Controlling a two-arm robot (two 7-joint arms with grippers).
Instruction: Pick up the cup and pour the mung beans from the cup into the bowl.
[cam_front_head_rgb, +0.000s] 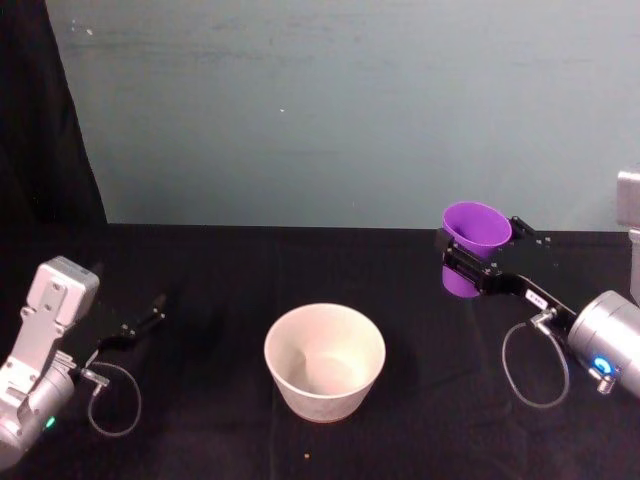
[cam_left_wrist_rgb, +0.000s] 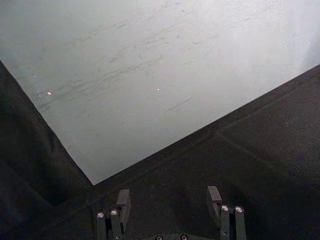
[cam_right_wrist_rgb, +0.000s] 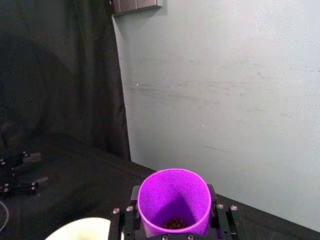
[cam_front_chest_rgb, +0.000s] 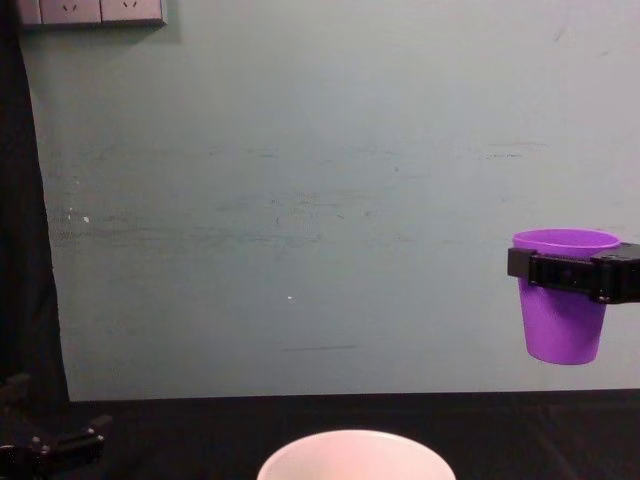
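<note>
Transport is the step in hand: the right claw (cam_front_head_rgb: 478, 265) grips the small bright purple plastic cup (cam_front_head_rgb: 476, 228) upright above the black tabletop (cam_front_head_rgb: 220, 270), right of the wide pale pinkish-white bowl (cam_front_head_rgb: 324, 360). Next, I judge, it must travel over the bowl and tip. The left claw (cam_front_head_rgb: 143, 322) rests wide open, idle. Inside, mung beans (cam_right_wrist_rgb: 173, 223) barely show; their amount is unclear.

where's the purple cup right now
The cup is held upright in the right gripper, raised above the table on the robot's right, off to the right of the bowl and not yet over it.
</note>
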